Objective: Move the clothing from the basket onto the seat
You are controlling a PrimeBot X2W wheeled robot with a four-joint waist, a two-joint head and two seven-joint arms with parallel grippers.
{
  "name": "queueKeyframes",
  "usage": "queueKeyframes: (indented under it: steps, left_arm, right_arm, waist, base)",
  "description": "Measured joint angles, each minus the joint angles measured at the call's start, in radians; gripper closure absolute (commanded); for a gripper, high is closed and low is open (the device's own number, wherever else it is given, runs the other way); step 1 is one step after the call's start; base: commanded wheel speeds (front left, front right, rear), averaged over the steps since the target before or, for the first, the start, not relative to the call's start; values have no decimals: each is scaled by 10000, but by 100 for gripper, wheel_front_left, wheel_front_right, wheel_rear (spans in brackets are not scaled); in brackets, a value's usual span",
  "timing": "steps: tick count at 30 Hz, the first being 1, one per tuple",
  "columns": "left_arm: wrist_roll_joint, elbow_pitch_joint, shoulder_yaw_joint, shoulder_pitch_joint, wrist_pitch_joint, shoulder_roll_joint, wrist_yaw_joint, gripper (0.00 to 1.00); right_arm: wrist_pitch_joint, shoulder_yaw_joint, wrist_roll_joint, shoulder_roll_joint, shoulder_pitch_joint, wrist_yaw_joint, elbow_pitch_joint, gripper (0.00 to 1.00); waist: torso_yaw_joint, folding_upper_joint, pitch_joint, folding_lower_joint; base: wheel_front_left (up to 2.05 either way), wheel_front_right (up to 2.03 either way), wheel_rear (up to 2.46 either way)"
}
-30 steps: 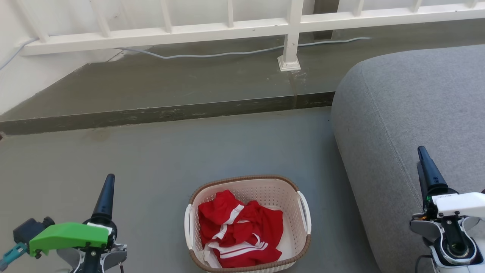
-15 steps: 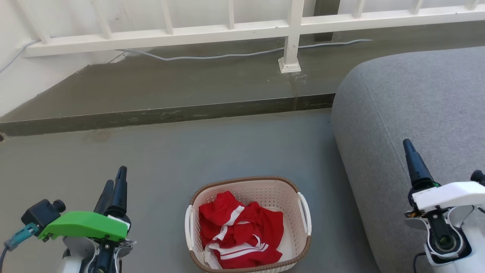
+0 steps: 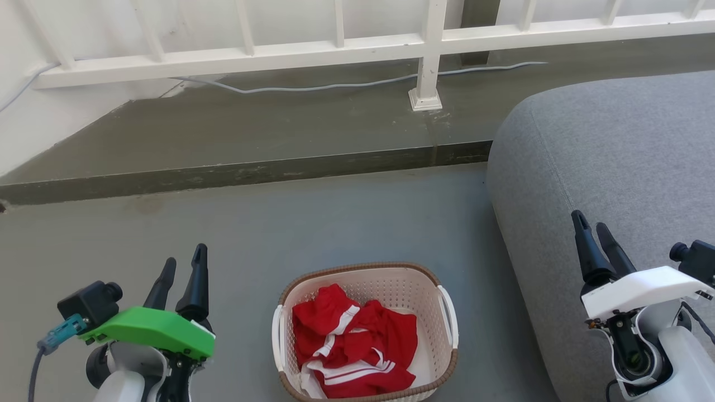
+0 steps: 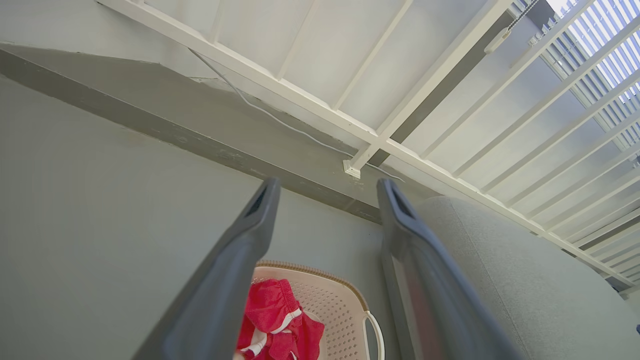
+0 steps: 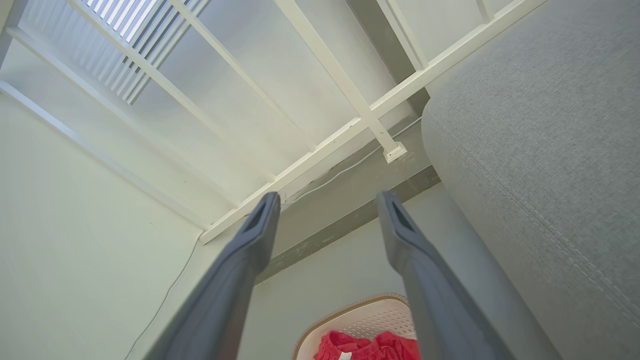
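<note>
Open and empty: left gripper (image 3: 185, 254), right gripper (image 3: 587, 220). Risk of snagging perforated basket (image 3: 357, 267) between them, lifting it with clothing (image 3: 352, 346).

The clothing (image 3: 354, 340) is red with white stripes. The basket (image 3: 391, 285) is cream, dotted with small holes (its rim (image 3: 357, 269) is brown and woven-looking). The seat (image 3: 614, 156) is plain grey. The left gripper (image 3: 185, 254) has a green cover (image 3: 151, 332), the right gripper (image 3: 587, 219) a white one; the fingers (image 3: 196, 279) of both are dark.

perforated plastic basket (image 3: 447, 312), woven-cloth seat (image 3: 614, 151)
</note>
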Motion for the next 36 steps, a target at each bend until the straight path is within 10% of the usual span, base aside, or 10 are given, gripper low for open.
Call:
queueKeyframes:
  steps: [36]
  left_arm:
    - [4740, 54, -1461, -21, -1149, 35, 1020, 0]
  right_arm:
    - [-1246, 1329, -4403, -364, -6, -882, 301, 0]
  waist:
    - [-16, 0, -88, 0]
  base:
    - [0, 0, 0]
